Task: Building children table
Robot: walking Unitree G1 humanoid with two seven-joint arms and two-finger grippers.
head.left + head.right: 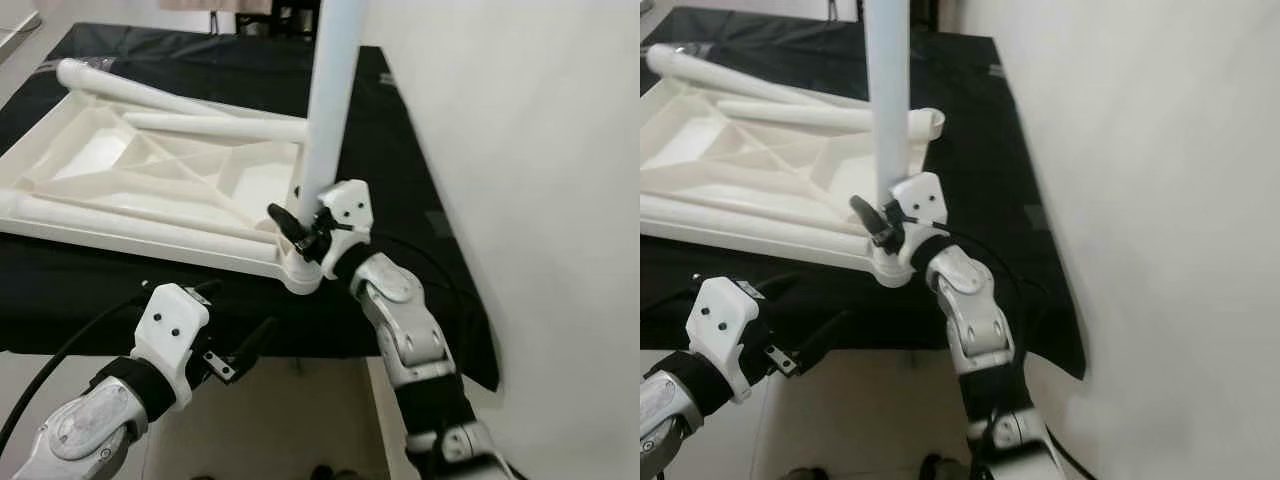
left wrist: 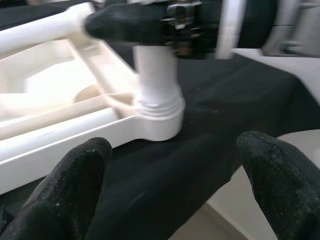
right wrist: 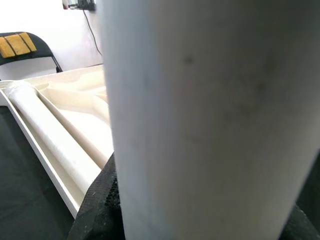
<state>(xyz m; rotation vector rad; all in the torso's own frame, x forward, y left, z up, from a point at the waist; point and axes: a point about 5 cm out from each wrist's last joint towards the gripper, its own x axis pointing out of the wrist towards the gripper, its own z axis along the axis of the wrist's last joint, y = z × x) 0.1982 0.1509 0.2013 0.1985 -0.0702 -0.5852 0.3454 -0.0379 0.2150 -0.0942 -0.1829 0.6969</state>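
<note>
wall [image 1: 520, 120] flanks right claw [image 1: 300, 228] clamping upright leg [image 1: 330, 100], seemingly socketed; left claw [image 1: 235, 350] open, empty.

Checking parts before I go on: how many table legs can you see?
4. One leg stands upright in the near corner socket, held by the right tool; three lie loose in the upturned tabletop.

Head stereo pair looking down on upturned table [image 1: 150, 180], left wrist camera facing corner socket [image 2: 160, 122], right wrist camera pressed against leg [image 3: 205, 120]
</note>
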